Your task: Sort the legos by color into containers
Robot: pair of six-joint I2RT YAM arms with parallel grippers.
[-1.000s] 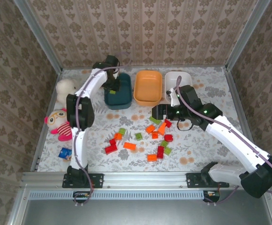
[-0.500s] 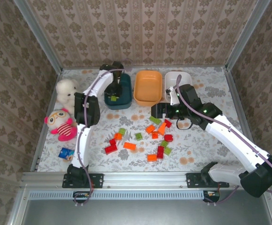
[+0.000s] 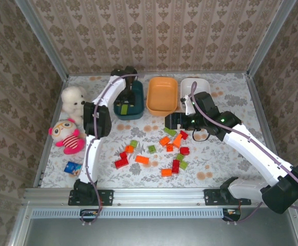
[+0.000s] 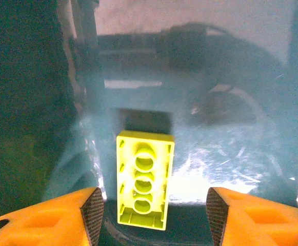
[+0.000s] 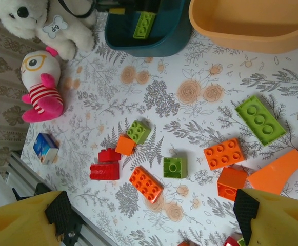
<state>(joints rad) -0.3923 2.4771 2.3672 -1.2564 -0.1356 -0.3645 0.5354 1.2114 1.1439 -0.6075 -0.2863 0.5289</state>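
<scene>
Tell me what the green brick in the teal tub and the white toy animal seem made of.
Green brick: probably hard plastic, glossy, with cleanly moulded round hollows. White toy animal: apparently soft plush fabric, with a fuzzy, matte surface.

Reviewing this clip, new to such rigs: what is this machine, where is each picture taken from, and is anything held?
Two robot arms, each with a two-finger gripper, stand at the table's near edge. One picture looks down from above; two come from wrist cameras. The left gripper is open over the dark teal tub, a green brick lying free between its fingers. The right gripper hangs open above loose red, orange and green bricks. An orange tub and a white tub stand alongside. Nothing is held.
</scene>
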